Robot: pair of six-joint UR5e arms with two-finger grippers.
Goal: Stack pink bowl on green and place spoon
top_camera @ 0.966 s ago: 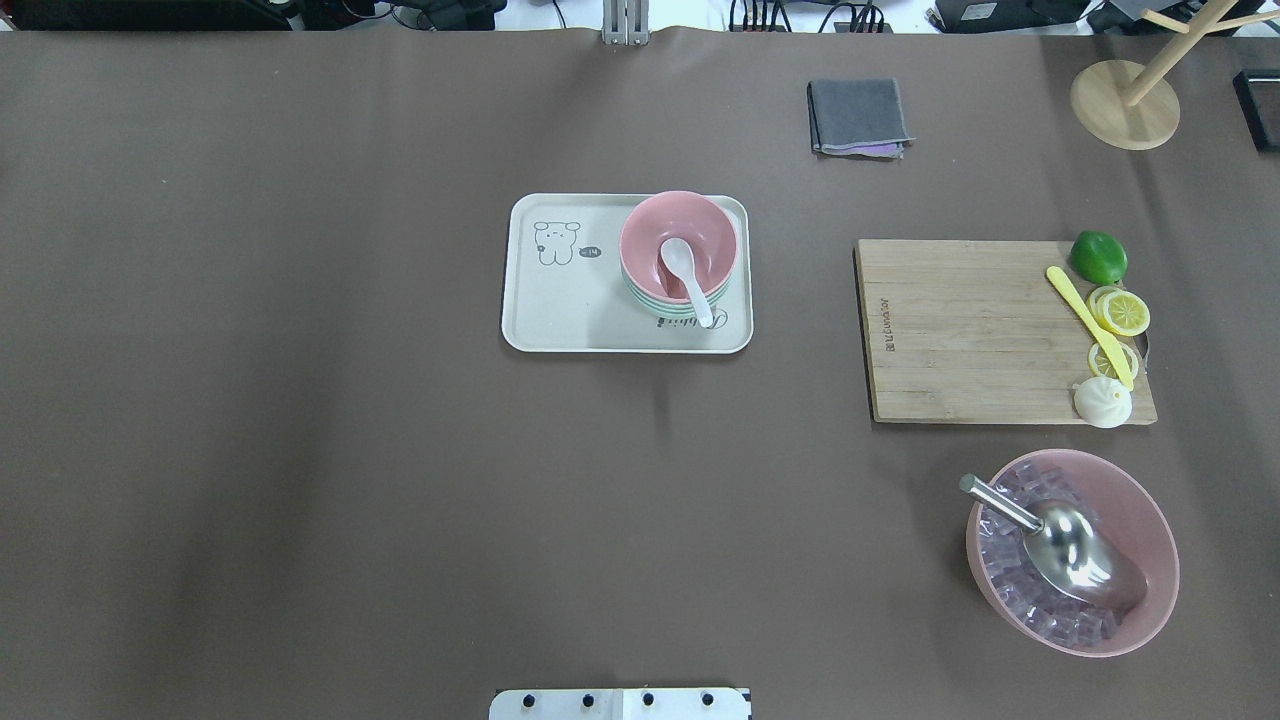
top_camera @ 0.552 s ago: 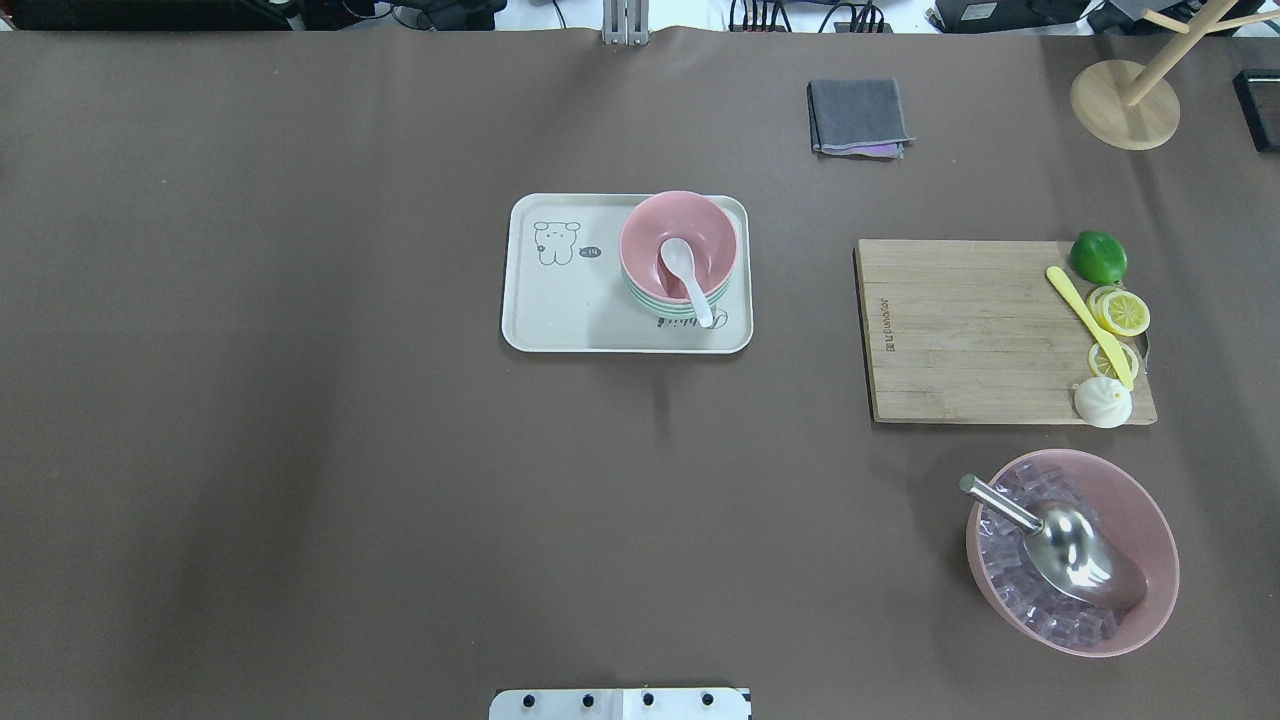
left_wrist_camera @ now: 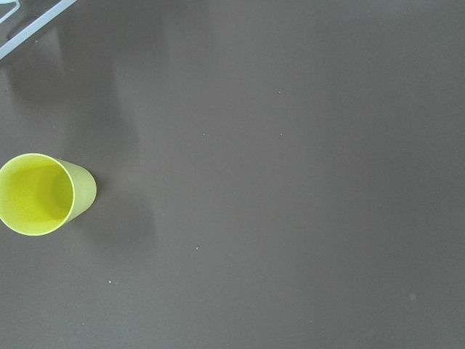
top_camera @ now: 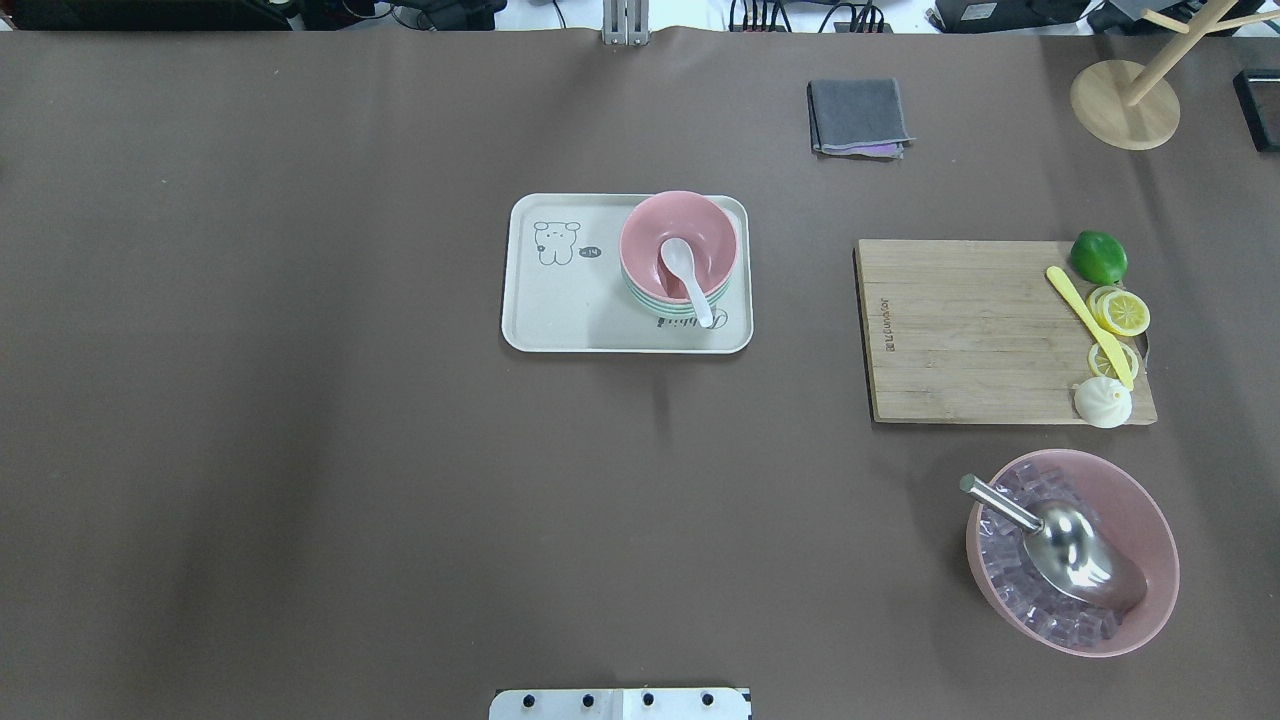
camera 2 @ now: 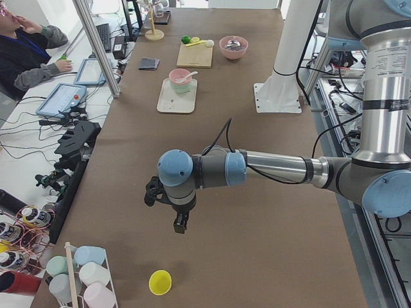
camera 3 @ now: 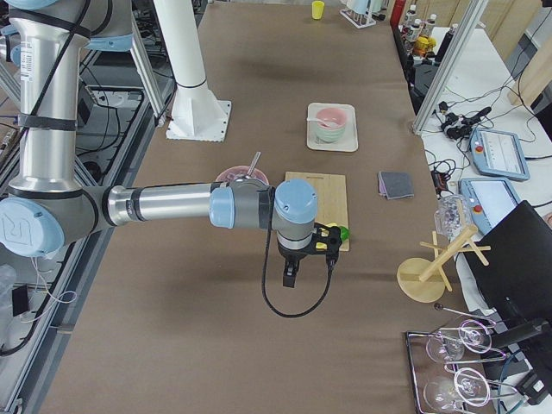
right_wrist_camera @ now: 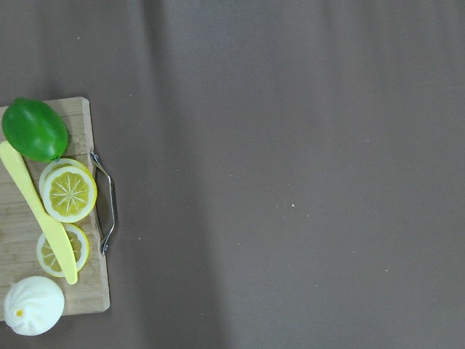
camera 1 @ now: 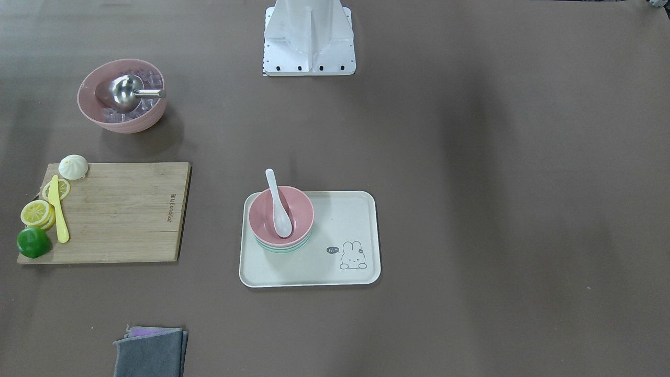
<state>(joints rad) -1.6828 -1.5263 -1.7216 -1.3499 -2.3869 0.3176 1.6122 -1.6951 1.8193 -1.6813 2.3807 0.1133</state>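
Note:
The pink bowl (top_camera: 700, 235) sits nested on the green bowl (top_camera: 645, 298) at the right end of the cream tray (top_camera: 560, 310). The white spoon (top_camera: 685, 280) lies in the pink bowl, its handle over the near rim. The stack also shows in the front view: pink bowl (camera 1: 298, 209), green bowl (camera 1: 282, 249), spoon (camera 1: 277, 204). My left gripper (camera 2: 180, 224) hangs over bare table far from the tray, near a yellow cup (left_wrist_camera: 40, 193). My right gripper (camera 3: 289, 278) hangs beside the cutting board's end. Both show only in side views, so I cannot tell if they are open.
A wooden cutting board (top_camera: 960, 330) holds a lime, lemon slices, a yellow knife and a bun. A large pink bowl (top_camera: 1150, 500) holds ice cubes and a metal scoop. A grey cloth (top_camera: 858, 115) and a wooden stand (top_camera: 1125, 105) are at the far side.

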